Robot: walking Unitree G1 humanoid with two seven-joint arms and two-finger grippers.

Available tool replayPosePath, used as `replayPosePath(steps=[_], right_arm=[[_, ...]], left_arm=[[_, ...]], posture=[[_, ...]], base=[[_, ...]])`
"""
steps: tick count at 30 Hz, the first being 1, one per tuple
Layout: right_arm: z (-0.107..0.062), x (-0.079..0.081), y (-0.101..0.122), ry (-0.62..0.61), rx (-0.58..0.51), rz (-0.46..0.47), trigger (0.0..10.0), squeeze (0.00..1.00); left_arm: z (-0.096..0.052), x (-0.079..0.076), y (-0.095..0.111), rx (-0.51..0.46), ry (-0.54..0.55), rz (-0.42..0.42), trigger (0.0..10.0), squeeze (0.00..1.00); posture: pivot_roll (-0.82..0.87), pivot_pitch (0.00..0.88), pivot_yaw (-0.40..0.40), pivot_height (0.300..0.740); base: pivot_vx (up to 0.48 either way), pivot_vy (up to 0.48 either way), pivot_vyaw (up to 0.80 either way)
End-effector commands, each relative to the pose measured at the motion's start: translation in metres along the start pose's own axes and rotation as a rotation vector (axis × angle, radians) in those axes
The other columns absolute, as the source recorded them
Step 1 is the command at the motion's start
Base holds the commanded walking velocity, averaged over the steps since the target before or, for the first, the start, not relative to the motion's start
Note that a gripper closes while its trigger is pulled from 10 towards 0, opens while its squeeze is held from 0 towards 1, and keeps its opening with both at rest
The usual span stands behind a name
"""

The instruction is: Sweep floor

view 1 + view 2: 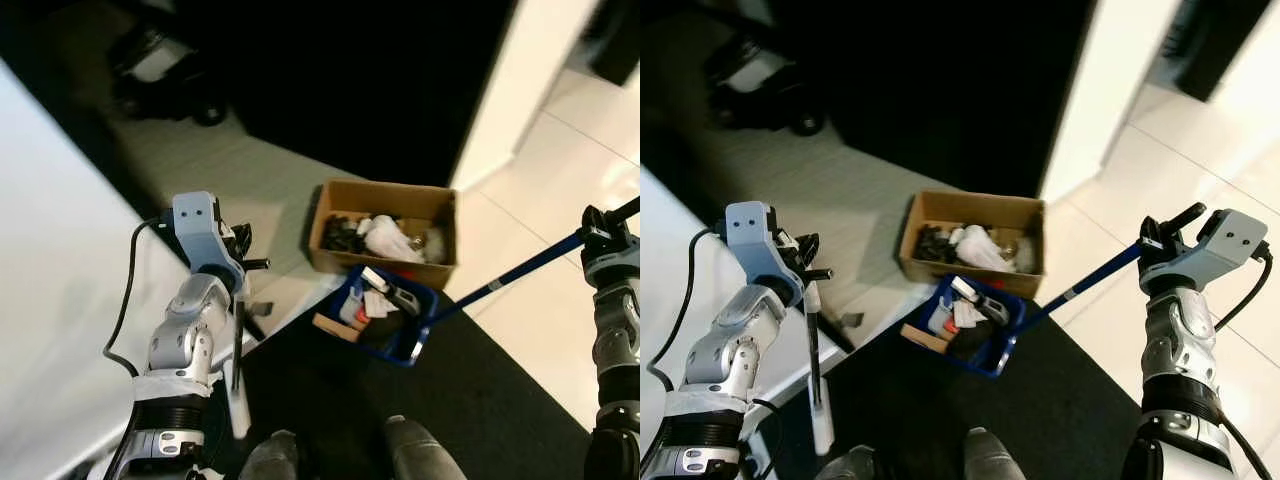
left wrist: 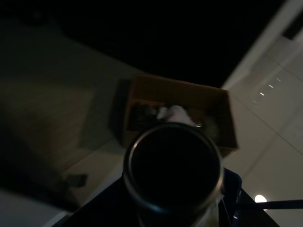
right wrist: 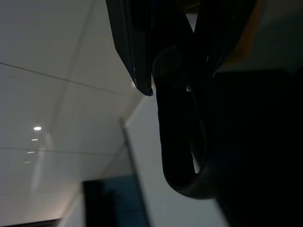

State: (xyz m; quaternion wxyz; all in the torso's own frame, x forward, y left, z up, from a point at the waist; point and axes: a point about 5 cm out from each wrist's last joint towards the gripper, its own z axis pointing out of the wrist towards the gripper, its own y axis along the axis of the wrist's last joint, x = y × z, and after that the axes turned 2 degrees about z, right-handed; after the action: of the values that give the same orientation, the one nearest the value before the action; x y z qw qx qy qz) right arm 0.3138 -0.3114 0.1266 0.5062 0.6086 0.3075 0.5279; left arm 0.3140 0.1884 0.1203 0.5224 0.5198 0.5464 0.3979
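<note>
My left gripper [image 1: 238,262] is shut on a thin black broom handle [image 1: 238,350] with a white end, held nearly upright beside my left arm. The left wrist view looks straight down the handle's round tube end [image 2: 173,168]. My right gripper [image 1: 1165,240] is shut on the long blue handle [image 1: 510,275] of a blue dustpan [image 1: 385,318]. The pan rests on the floor, holding paper scraps and dark bits. Touching its far side stands an open cardboard box [image 1: 385,235] with white and dark rubbish inside. The right wrist view shows dark fingers [image 3: 137,42] around the handle's hanging loop [image 3: 182,142].
A large white surface [image 1: 50,280] runs along my left. A black mat [image 1: 480,400] lies under the dustpan and my feet [image 1: 275,455]. A small dark scrap [image 1: 852,320] lies on the pale tile. A white wall corner [image 1: 520,80] rises behind the box; a dark wheeled object [image 1: 160,70] sits far left.
</note>
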Motion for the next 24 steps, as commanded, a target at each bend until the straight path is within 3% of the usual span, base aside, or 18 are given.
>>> replayPosePath(steps=[1,19,24], right_arm=[[0.002,0.001,0.008,0.001,-0.054,0.044,10.0,0.00],[0.006,0.009,0.015,0.037,-0.070,0.050,10.0,0.00],[0.021,0.043,0.035,0.180,-0.109,0.055,10.0,0.00]], left_arm=[[0.000,0.001,0.001,-0.009,0.008,0.013,10.0,0.00],[0.000,0.001,0.000,-0.010,0.022,0.007,10.0,0.00],[0.000,0.007,0.010,-0.102,0.106,-0.038,10.0,0.00]], posture=[[-0.03,0.088,0.045,0.740],[-0.03,0.096,0.038,0.740],[-0.04,0.089,-0.008,0.740]], base=[[0.000,0.000,-0.78],[0.000,0.000,-0.78],[0.000,0.000,-0.64]])
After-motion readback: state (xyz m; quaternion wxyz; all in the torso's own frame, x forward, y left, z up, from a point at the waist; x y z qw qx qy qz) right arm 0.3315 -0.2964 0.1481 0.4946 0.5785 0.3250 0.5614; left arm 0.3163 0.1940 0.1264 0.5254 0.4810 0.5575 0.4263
